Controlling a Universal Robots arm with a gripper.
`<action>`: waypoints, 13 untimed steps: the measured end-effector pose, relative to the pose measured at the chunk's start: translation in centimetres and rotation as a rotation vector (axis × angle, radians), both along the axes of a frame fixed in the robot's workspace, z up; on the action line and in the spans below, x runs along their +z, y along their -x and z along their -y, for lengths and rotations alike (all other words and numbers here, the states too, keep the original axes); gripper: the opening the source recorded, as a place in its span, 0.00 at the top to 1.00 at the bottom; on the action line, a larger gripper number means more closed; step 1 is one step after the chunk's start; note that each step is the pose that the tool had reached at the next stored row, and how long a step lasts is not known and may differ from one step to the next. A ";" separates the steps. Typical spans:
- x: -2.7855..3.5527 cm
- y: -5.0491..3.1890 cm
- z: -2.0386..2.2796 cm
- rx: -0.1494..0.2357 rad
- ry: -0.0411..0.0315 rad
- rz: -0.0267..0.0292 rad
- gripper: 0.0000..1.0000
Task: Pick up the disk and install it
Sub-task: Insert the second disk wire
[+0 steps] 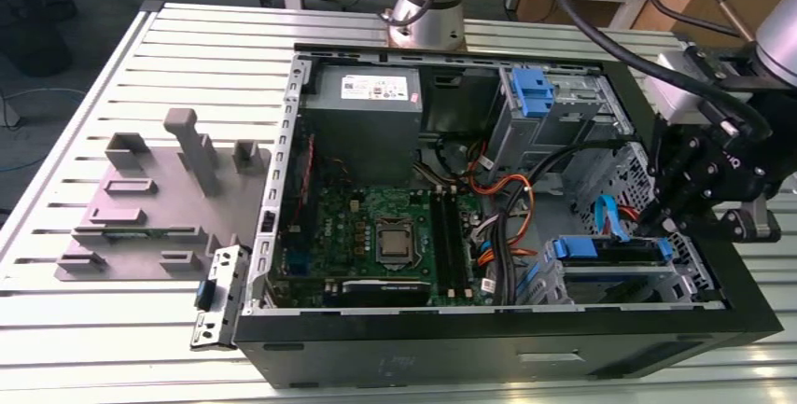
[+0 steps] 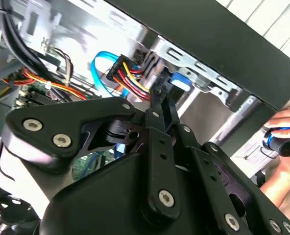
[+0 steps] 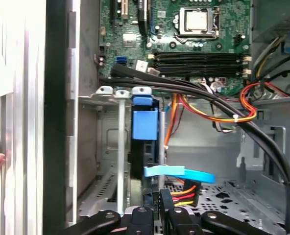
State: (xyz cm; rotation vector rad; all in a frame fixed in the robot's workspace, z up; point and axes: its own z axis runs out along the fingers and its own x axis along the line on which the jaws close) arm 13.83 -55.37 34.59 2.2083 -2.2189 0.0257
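The disk (image 1: pixel 607 253), in its blue carrier, is sitting edge-up in the metal drive cage (image 1: pixel 648 285) at the open computer case's (image 1: pixel 498 348) corner, toward the exterior view's lower right. The gripper (image 1: pixel 658 225) is hovering just above it beside a light-blue cable (image 3: pixel 179 173), jaws drawn together, gripping something. A person's hand (image 2: pixel 287 147) is resting outside the case wall.

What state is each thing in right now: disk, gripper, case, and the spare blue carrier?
disk: seated in the lower drive cage, blue carrier tabs at its ends.
gripper: low inside the case, at the disk's cable end; fingers closed on something.
computer case: lying on its side, side panel off.
empty blue carrier: standing in the upper bay, no drive in it.
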 end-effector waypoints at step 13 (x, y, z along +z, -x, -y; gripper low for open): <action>-0.10 0.01 0.09 0.000 -0.0004 0.0010 0.84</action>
